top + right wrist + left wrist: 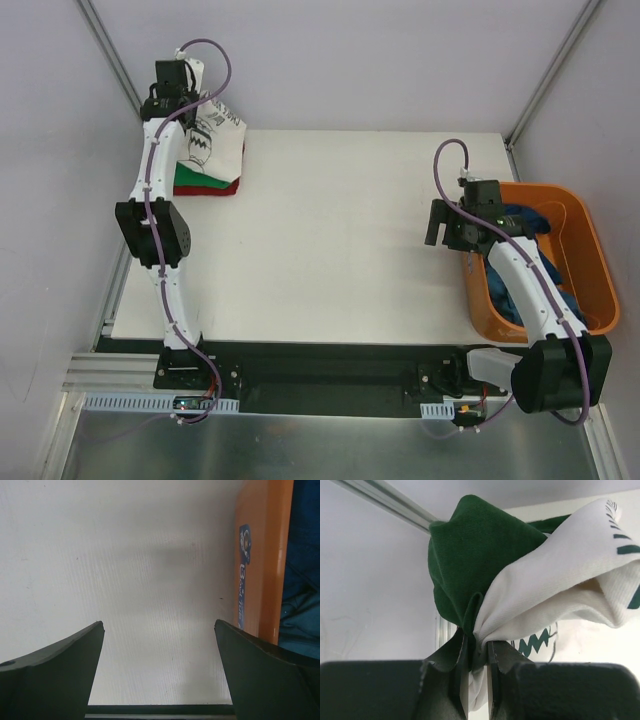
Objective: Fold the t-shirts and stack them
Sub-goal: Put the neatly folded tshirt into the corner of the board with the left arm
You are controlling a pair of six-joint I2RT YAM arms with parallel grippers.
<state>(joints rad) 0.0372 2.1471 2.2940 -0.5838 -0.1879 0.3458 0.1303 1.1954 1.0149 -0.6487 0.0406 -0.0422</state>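
A white t-shirt with dark green sleeves and a black print lies at the table's far left corner, on top of a folded green tee and a red tee. My left gripper is shut on the white shirt's bunched cloth, dark green sleeve and white body together, and lifts that edge. My right gripper is open and empty above bare table, just left of the orange tub. A blue tee lies in the tub and shows in the right wrist view.
The orange plastic tub's wall stands close to the right gripper's right finger. Grey walls and metal frame posts border the table at the back and sides. The white table top spans the middle.
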